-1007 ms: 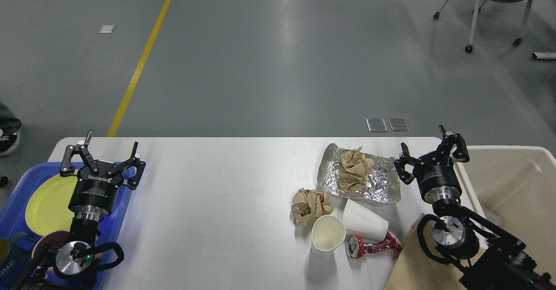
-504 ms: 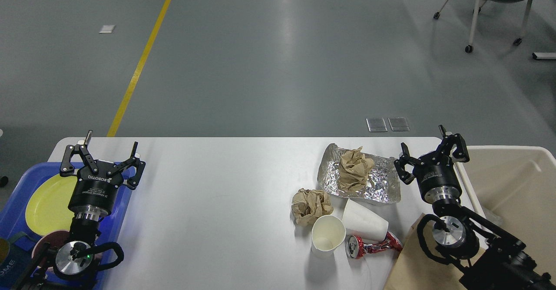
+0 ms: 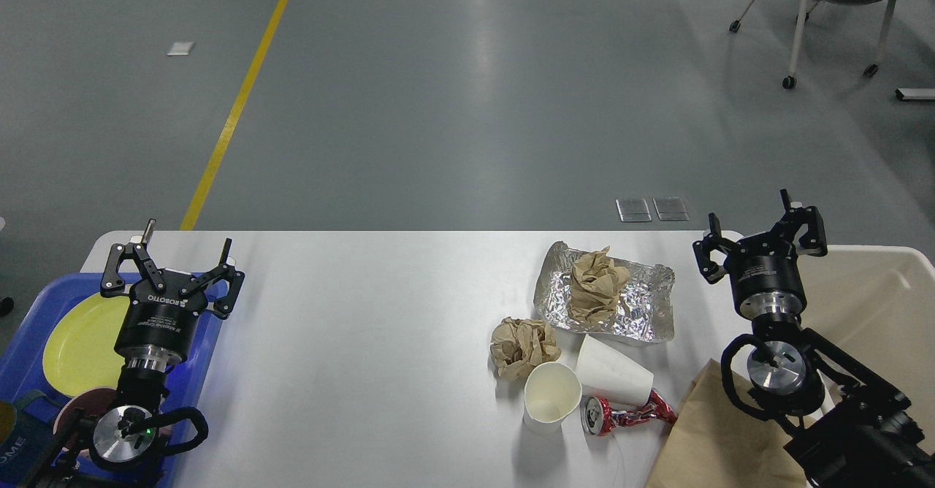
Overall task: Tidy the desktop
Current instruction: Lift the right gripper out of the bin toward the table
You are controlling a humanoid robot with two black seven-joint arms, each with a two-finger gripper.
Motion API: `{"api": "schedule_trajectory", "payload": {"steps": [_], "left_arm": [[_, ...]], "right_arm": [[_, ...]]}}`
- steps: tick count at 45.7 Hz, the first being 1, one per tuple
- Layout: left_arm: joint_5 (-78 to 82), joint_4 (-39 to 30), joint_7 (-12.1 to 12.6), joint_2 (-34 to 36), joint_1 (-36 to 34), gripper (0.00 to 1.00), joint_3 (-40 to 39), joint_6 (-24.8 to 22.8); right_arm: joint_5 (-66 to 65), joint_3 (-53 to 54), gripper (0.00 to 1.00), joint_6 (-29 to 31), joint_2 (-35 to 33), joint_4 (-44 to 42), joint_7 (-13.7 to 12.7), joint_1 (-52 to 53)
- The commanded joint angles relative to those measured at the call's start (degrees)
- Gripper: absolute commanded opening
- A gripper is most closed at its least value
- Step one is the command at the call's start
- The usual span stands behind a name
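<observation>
Right gripper (image 3: 760,238) spread wide, holding nothing, raised over far right corner of desktop (image 3: 365,342), at bin (image 3: 869,291) rim. Foil (image 3: 606,302) with brown paper wad (image 3: 597,277) on it lies just left of gripper. Nearer, left of its arm: second wad (image 3: 522,345), upright cup (image 3: 551,394), tipped cup (image 3: 612,375), crushed can (image 3: 624,413), paper bag (image 3: 719,437).

Left gripper (image 3: 172,261) also wide open, empty, above tray (image 3: 197,360) edge; yellow plate (image 3: 84,342) just left of it.

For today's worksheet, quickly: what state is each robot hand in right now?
Left hand: open, holding nothing, above the blue tray.
Right hand: open, holding nothing, by the cream bin.
</observation>
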Motion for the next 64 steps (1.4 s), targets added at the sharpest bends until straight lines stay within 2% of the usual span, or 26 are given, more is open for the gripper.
{"api": "schedule_trajectory", "payload": {"steps": [1, 22, 33, 36, 42, 48, 52, 56, 61, 64], "left_arm": [[0.02, 0.0, 0.03, 0.0, 0.0, 0.96, 0.0, 0.0], [0.02, 0.0, 0.03, 0.0, 0.0, 0.96, 0.0, 0.0], [0.02, 0.0, 0.03, 0.0, 0.0, 0.96, 0.0, 0.0], [0.02, 0.0, 0.03, 0.0, 0.0, 0.96, 0.0, 0.0], [0.02, 0.0, 0.03, 0.0, 0.0, 0.96, 0.0, 0.0], [0.02, 0.0, 0.03, 0.0, 0.0, 0.96, 0.0, 0.0], [0.02, 0.0, 0.03, 0.0, 0.0, 0.96, 0.0, 0.0], [0.02, 0.0, -0.06, 0.0, 0.0, 0.96, 0.0, 0.0], [0.02, 0.0, 0.03, 0.0, 0.0, 0.96, 0.0, 0.0], [0.02, 0.0, 0.03, 0.0, 0.0, 0.96, 0.0, 0.0]], "right_arm": [[0.0, 0.11, 1.0, 0.02, -2.7, 0.04, -0.18, -0.56], [0.0, -0.33, 1.0, -0.07, -0.86, 0.04, -0.61, -1.17], [0.0, -4.37, 1.0, 0.02, -0.59, 0.22, -0.88, -1.0], [0.08, -4.9, 1.0, 0.11, -0.86, 0.31, -2.1, -0.73], [0.08, -4.73, 1.0, 0.11, -0.86, 0.48, -6.85, -0.12], [0.08, -4.55, 1.0, 0.54, -0.6, 0.75, -7.29, 1.02], [0.08, -5.08, 1.0, 3.7, -0.86, 0.83, -6.86, 1.38], [0.0, -6.48, 1.0, 10.98, -2.43, 2.24, -6.42, 0.5], [0.0, -11.57, 1.0, 19.6, -8.14, 1.98, -6.42, 1.28], [0.0, -15.96, 1.0, 22.34, -12.1, 1.45, -6.42, 2.95]]}}
